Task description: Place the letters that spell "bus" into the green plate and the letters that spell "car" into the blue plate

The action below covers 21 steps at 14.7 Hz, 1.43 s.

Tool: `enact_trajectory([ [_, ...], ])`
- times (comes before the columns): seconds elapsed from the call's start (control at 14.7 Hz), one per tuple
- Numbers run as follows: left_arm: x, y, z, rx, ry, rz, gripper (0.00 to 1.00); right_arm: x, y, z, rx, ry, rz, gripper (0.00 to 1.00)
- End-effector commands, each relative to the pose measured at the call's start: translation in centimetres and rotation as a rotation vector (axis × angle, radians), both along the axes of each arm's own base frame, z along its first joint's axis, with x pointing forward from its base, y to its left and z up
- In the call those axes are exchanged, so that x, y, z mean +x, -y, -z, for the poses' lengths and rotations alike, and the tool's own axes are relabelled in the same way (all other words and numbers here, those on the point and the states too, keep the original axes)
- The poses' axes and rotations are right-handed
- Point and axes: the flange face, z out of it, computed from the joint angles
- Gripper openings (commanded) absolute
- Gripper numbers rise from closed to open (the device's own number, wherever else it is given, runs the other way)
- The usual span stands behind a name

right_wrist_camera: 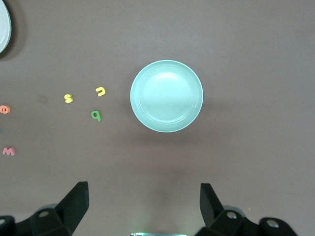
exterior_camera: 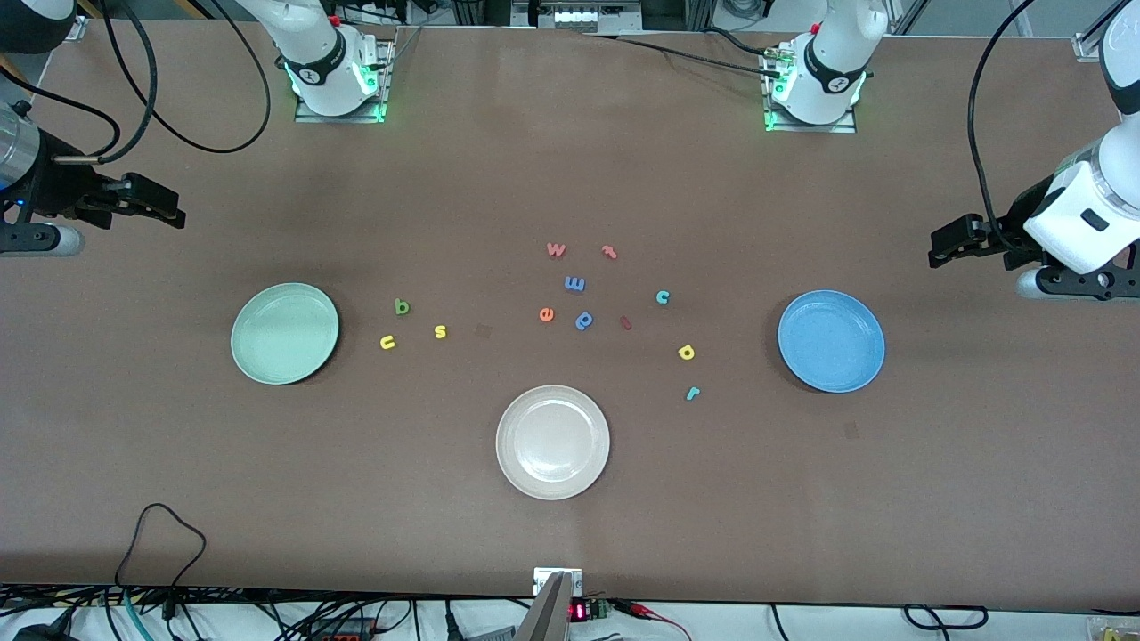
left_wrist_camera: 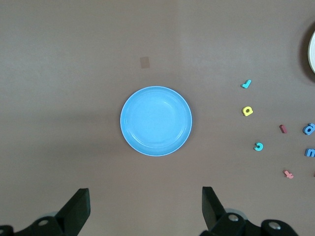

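The green plate [exterior_camera: 285, 334] lies bare toward the right arm's end. Beside it are the green "b" [exterior_camera: 402, 307], yellow "u" [exterior_camera: 386, 342] and yellow "s" [exterior_camera: 440, 331]. The blue plate [exterior_camera: 831, 341] lies bare toward the left arm's end, with the teal "c" [exterior_camera: 663, 297], yellow "a" [exterior_camera: 686, 352] and teal "r" [exterior_camera: 693, 393] on the table nearby. My right gripper [exterior_camera: 176, 214] hangs open and holds nothing, over its end of the table, looking down on the green plate [right_wrist_camera: 167, 96]. My left gripper [exterior_camera: 937, 249] hangs open the same way, with the blue plate [left_wrist_camera: 156, 121] below it.
A beige-white plate [exterior_camera: 552, 442] sits nearer the front camera, midway between the two plates. Spare letters lie mid-table: pink "w" [exterior_camera: 556, 249], a pink letter [exterior_camera: 609, 252], blue letter [exterior_camera: 574, 284], orange "e" [exterior_camera: 547, 314], blue "p" [exterior_camera: 584, 320].
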Motion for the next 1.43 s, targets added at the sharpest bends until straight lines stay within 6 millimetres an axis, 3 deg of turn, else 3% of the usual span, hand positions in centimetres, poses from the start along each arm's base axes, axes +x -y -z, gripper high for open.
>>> enact_trajectory([
  [0.0,-1.4,-0.1,-0.1,-0.008,-0.007,0.000,1.00,0.2,-0.1,-0.6,-0.015,0.005,-0.005,1.00],
  [0.14,-1.3,-0.1,-0.4,-0.008,-0.001,0.000,1.00,0.2,-0.1,-0.6,-0.016,0.005,-0.003,1.00],
  [0.34,-0.6,0.8,0.7,-0.027,-0.019,0.013,1.00,0.2,-0.1,-0.5,-0.015,0.003,-0.003,1.00],
  [0.54,1.8,3.1,6.2,-0.061,-0.090,0.037,1.00,0.8,-0.6,0.9,-0.013,-0.024,-0.013,1.00],
  [0.68,3.6,3.2,9.8,-0.166,-0.103,0.005,1.00,1.5,-1.5,3.4,-0.010,-0.081,-0.031,1.00],
  [0.75,4.3,3.5,12.7,-0.191,-0.144,-0.005,1.00,1.5,-2.3,4.7,-0.013,-0.108,-0.035,1.00],
  [0.95,6.4,6.4,14.9,-0.143,-0.151,0.051,1.00,4.3,-5.7,12.4,-0.006,-0.169,-0.076,1.00],
  [1.02,6.5,8.6,16.0,-0.098,-0.161,0.092,1.00,4.7,-6.7,15.3,-0.005,-0.146,-0.091,1.00],
  [1.22,5.8,16.3,18.7,0.037,-0.127,0.135,1.00,3.3,-8.0,24.3,-0.005,-0.055,-0.068,1.00],
  [1.36,6.3,18.4,21.4,0.046,-0.098,0.106,1.00,2.7,-9.3,29.2,-0.003,-0.028,-0.047,1.00],
])
